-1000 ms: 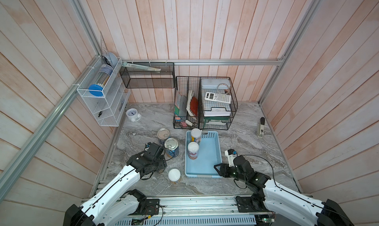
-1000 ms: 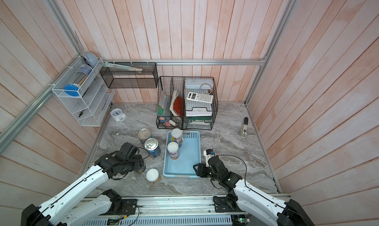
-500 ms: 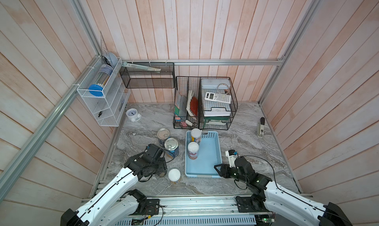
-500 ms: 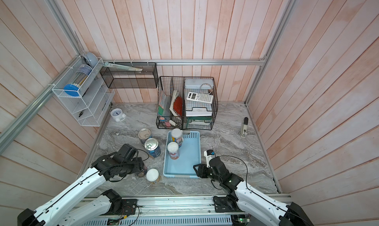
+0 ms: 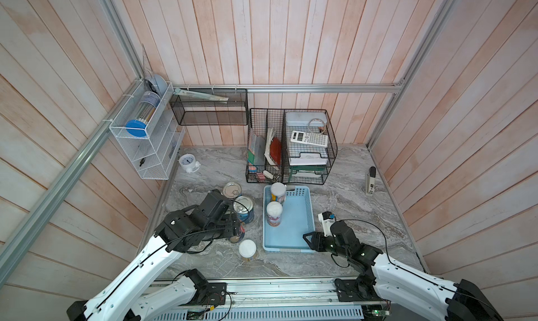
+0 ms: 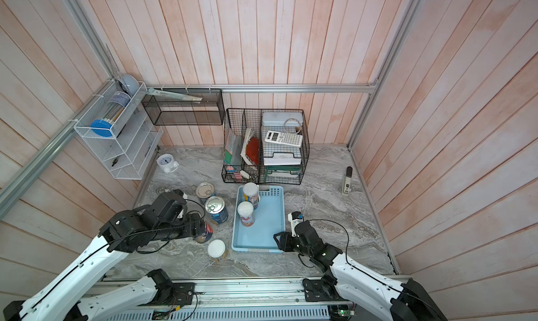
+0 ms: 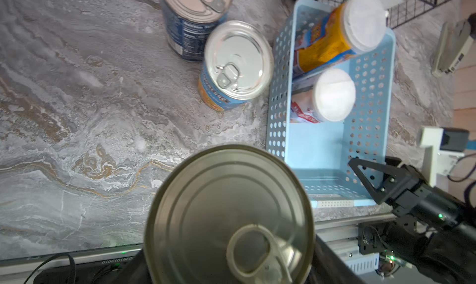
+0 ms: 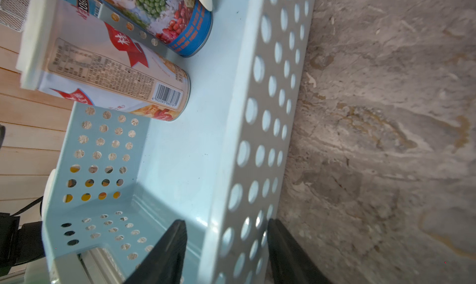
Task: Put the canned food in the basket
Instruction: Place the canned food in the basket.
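We record the left gripper (image 5: 234,231) clamped on the held pull-tab can (image 7: 229,215), whose silver top fills the left wrist view. In both top views that can shows only partly beneath the gripper, left of the basket (image 5: 294,227) and apart from it. We cannot tell whether it touches the marble tabletop (image 5: 349,194). The right gripper (image 8: 225,221) stands with jaws spread astride the basket's right wall at its near end. One finger (image 8: 170,251) is inside and clear of the wall, the other outside and close against it; contact there we cannot confirm. Inside the basket, along its left wall, the far white-lidded can (image 5: 278,192) stands upright at the far corner, with the near white-lidded can (image 5: 274,213) just beside it. Outside, the loose white-lidded can (image 5: 247,249) stands on the tabletop near the basket's near left corner. Also upright left of the basket are the dark-labelled can (image 5: 232,190), farther back, and the blue-labelled can (image 5: 244,209) just beside it, near the basket wall.
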`<state>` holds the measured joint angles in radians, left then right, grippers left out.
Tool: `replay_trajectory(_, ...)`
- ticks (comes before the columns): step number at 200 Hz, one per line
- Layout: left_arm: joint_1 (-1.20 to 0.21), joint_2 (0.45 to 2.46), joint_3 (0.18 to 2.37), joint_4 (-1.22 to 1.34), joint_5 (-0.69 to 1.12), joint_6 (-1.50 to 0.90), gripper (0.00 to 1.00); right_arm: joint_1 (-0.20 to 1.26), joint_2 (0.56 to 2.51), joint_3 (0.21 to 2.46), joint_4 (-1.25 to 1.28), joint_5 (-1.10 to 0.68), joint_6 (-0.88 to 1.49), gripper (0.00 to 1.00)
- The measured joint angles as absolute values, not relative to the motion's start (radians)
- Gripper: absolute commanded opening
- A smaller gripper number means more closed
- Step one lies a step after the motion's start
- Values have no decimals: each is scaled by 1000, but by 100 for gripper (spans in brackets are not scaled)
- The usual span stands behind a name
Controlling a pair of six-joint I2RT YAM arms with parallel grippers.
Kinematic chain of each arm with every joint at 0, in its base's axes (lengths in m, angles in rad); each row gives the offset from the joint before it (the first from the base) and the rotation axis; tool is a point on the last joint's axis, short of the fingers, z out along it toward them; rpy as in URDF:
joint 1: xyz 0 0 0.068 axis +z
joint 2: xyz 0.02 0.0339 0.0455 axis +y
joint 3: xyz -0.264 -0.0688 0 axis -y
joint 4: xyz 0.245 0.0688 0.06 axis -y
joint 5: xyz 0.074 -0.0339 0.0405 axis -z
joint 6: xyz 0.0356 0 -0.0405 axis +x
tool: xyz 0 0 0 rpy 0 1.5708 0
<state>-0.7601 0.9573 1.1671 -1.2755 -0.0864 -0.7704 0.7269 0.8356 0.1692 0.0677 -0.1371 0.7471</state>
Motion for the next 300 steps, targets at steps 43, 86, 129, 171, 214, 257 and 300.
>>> replay_trajectory(43,-978,1114,1241,-1228,-99,-772,27,727,836,170,69,-137,747,56)
replay_trajectory(86,-1060,1190,1291,-1163,-109,-770,27,727,838,170,71,-137,747,56)
replay_trajectory(129,-1063,1269,1298,-1102,-135,-738,25,727,849,171,75,-141,747,56)
replay_trajectory(171,-1063,1335,1298,-1024,-138,-701,25,727,847,171,75,-144,747,56)
replay_trajectory(214,-1068,1365,1243,-909,-135,-686,24,727,845,171,76,-144,747,56)
replay_trajectory(257,-1075,1367,1114,-828,-141,-680,23,727,833,158,91,-144,752,56)
replay_trajectory(300,-1082,1366,1028,-757,-172,-677,23,727,821,146,105,-144,756,56)
